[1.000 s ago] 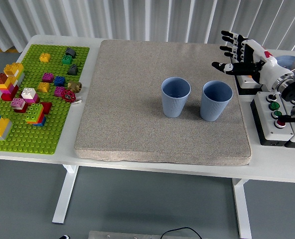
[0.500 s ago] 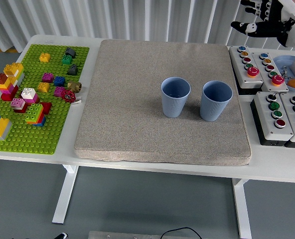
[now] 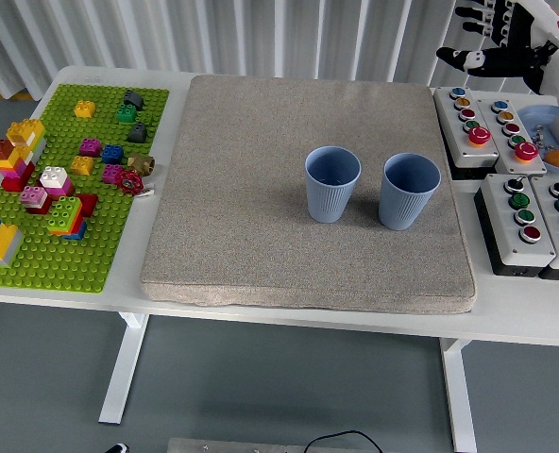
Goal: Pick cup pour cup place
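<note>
Two blue ribbed cups stand upright on the grey mat (image 3: pixel 261 208), side by side: the left cup (image 3: pixel 332 184) and the right cup (image 3: pixel 410 192). My right hand (image 3: pixel 495 42) is high at the top right corner, above the button boxes and well away from both cups, with its fingers spread and holding nothing. Only a fingertip of my left hand shows in the picture, at the bottom edge left of centre.
A green baseplate (image 3: pixel 43 255) with several coloured bricks lies at the table's left. Grey button boxes (image 3: pixel 525 203) with coloured buttons sit at the right edge, beside the mat. White corrugated wall runs along the back.
My right hand rose from just right of the right cup to the top right corner, uncovering the button boxes. In the last half second it shifted only slightly. The cups stayed put.
</note>
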